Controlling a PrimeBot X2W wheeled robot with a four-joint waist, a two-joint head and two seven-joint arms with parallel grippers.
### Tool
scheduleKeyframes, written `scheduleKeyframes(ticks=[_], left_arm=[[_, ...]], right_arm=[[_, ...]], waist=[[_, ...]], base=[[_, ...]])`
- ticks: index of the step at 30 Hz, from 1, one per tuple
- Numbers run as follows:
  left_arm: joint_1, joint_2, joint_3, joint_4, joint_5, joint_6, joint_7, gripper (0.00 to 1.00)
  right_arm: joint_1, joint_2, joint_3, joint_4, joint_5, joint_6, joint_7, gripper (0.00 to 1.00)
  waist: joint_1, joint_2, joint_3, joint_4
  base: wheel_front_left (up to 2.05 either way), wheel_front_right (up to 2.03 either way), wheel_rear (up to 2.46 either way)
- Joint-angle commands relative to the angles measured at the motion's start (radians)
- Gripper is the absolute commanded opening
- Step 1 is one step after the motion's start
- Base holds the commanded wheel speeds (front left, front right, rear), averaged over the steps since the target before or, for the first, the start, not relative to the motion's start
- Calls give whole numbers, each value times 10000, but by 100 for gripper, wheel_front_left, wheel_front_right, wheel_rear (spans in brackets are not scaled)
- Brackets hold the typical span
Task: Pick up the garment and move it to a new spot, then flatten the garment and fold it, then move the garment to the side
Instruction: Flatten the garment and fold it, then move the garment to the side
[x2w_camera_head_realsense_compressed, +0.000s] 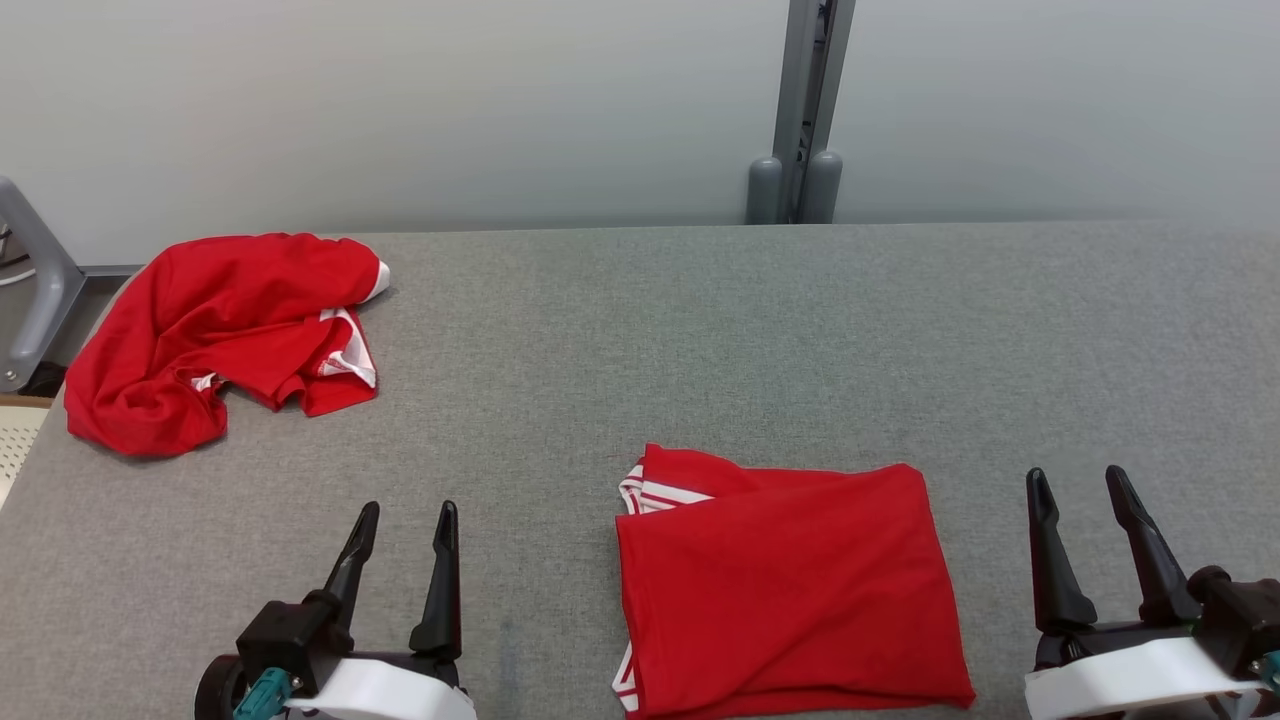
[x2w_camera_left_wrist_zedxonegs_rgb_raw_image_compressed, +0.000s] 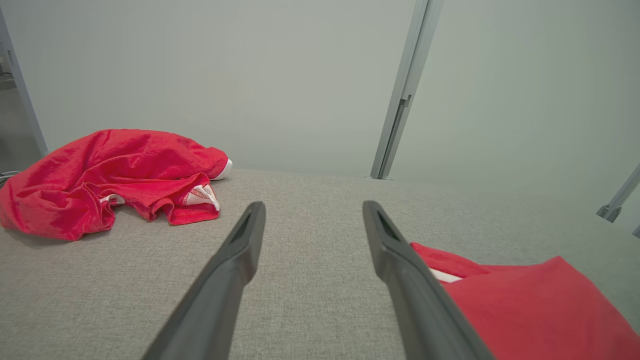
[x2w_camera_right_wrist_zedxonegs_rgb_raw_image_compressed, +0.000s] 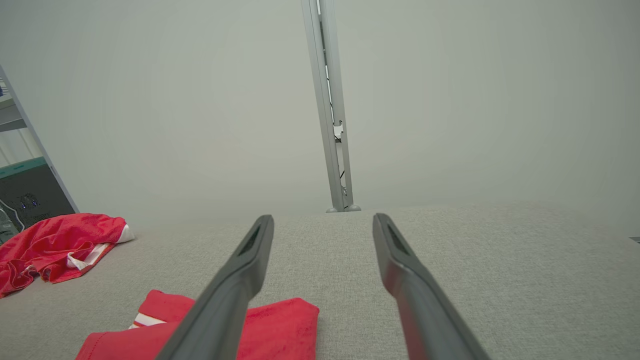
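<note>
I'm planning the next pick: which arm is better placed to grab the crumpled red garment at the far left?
Left, probably. The left gripper stands open nearer the crumpled garment, bare table between them. The right gripper, also open, sits beyond the folded garment and would have to reach across it.

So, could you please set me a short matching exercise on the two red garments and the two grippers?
Things:
1. folded garment
2. crumpled garment
3. left gripper
4. right gripper

Place or state, head view:
A. open, lower right
B. lying flat, near the front edge
C. open, lower left
D. heaped, far left

Pairs: 1-B, 2-D, 3-C, 4-A
</note>
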Motion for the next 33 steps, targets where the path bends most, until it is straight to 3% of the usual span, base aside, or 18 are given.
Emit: scheduleKeyframes(ticks=[1, 23, 33], left_arm=[[51, 5, 87, 35, 107, -63, -14, 100], [33, -332, 474, 408, 705, -468, -14, 100], [-106, -454, 522, 493, 775, -556, -14, 100]], right_arm=[[42, -45, -31, 63, 53, 3, -1, 100], [-242, -48, -150, 814, 139, 3, -1, 100], [-935, -239, -27, 1519, -129, 3, 2507, 100]], waist=[[-1, 0, -20, 26], [-1, 0, -139, 203], [-1, 0, 44, 446]], base=[[0, 0, 0], [0, 0, 0], [0, 0, 0]])
